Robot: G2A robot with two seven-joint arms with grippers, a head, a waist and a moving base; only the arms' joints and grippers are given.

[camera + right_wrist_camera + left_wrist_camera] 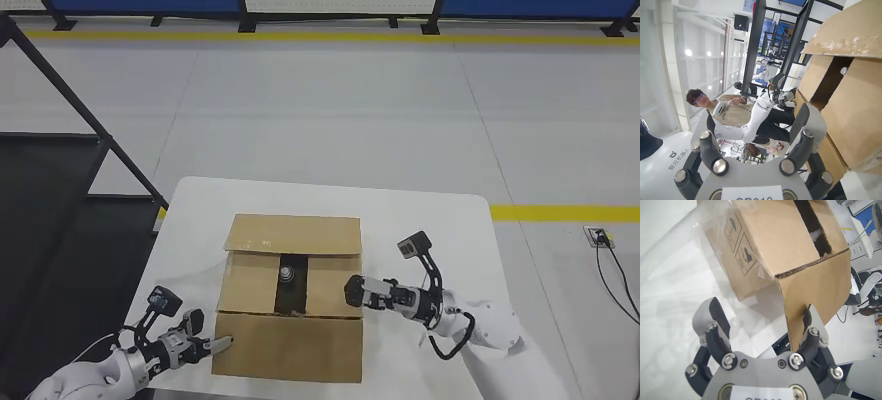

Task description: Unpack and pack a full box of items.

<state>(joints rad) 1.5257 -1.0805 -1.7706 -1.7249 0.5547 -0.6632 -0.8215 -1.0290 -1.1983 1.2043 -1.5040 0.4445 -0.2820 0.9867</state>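
Observation:
A brown cardboard box (290, 345) stands in the middle of the white table (430, 230). Its top flaps are partly apart, and a narrow dark gap shows a small capped item (288, 275) inside. My left gripper (205, 345) is at the box's near left corner. It is open (764, 315), with one fingertip (809, 315) against the edge of a hanging side flap (815, 291). My right gripper (358, 292) is at the box's right side, also open (757, 121), its fingers above the right top flap. A white cap (843, 70) shows in the gap.
A black metal frame (60, 200) with a dark surface stands left of the table. The table has free room behind the box and to its right. The box sits close to the table's near edge. Torn clear tape (761, 270) hangs from the box corner.

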